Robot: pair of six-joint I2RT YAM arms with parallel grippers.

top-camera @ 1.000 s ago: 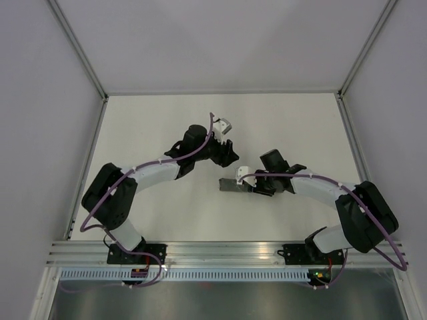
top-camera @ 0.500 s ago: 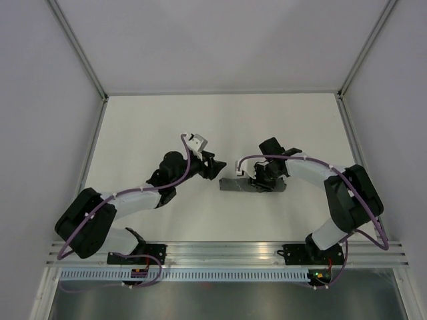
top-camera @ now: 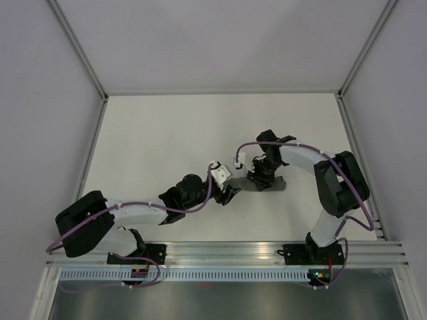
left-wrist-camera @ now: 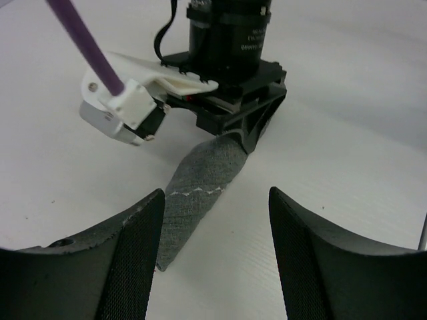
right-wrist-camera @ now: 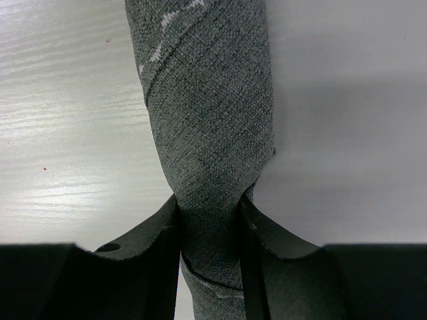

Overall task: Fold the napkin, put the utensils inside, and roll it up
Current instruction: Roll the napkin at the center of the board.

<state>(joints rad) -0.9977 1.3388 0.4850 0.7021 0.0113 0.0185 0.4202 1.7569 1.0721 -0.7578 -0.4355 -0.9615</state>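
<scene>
Your rolled napkin [left-wrist-camera: 199, 180] runs from the right gripper [right-wrist-camera: 208, 207], jaws pinching it, toward the left gripper [left-wrist-camera: 213, 200], jaws spread.

Left arm, white and black with purple cable: folding back from its far reach and moving level toward the near edge. Its black two-finger left gripper [top-camera: 227, 193] is arriving, jaws spread, at the left end of the rolled dark grey fabric napkin [left-wrist-camera: 200, 183], covering that end from above.

Right arm: drawing its elbow inward. The black right gripper [top-camera: 259, 176] is now pinching the roll.
</scene>
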